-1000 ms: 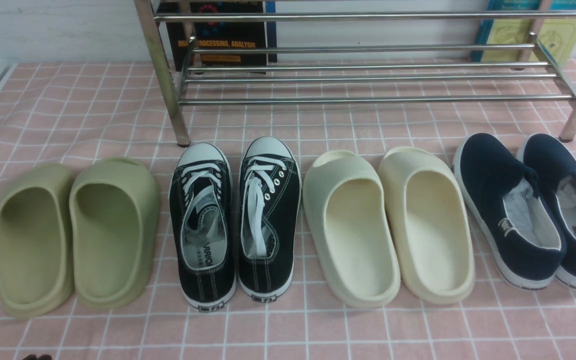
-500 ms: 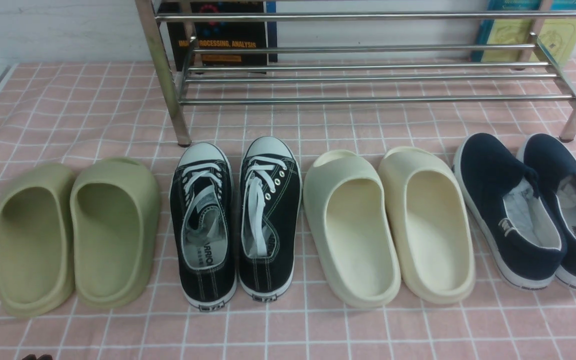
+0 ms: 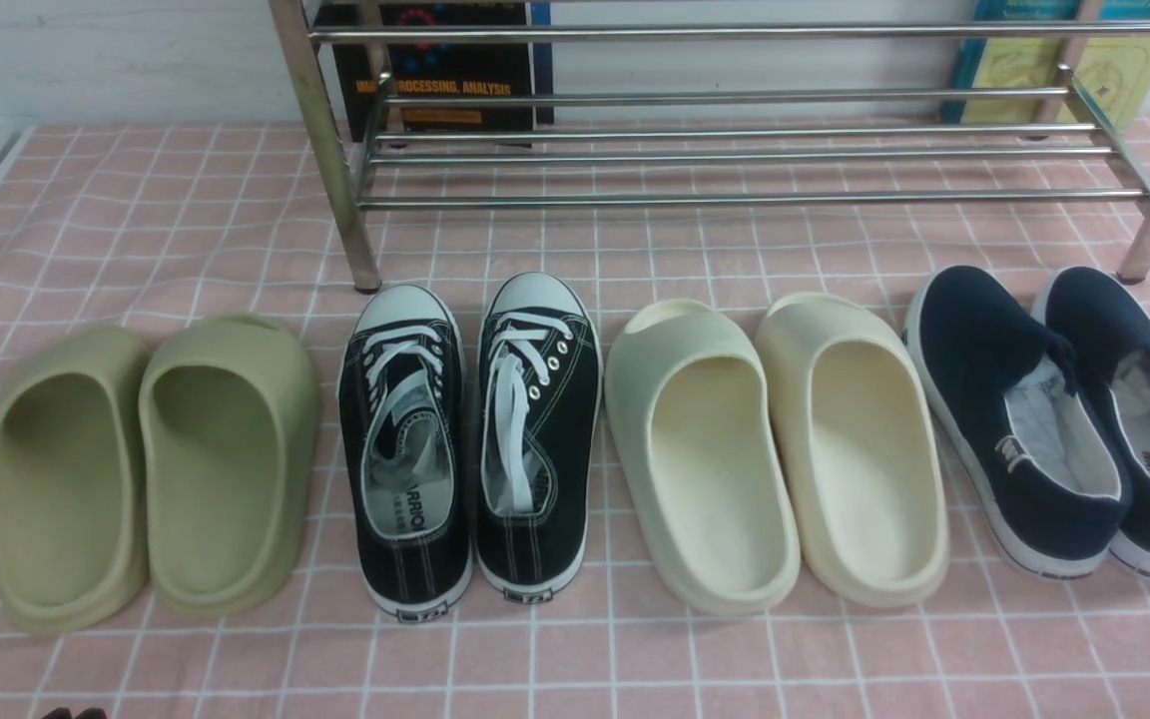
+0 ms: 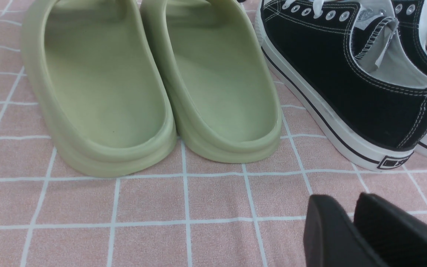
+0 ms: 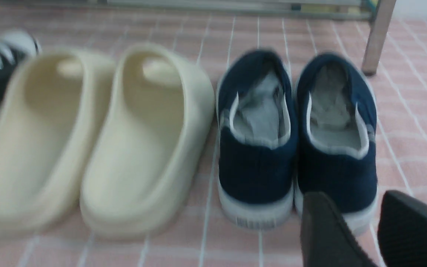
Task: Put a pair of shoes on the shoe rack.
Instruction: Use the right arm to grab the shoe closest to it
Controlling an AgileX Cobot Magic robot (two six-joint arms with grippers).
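The pair of shoes sits on the pink checked cloth at about four o'clock in the front view, toes toward the shoe rack along twelve o'clock (cream slides lie just beside them at their nine o'clock). The right gripper hovers just behind the navy heels, jaws parted with nothing between them. The left gripper hangs low near the green slides' heels, its fingers close together but slightly parted.
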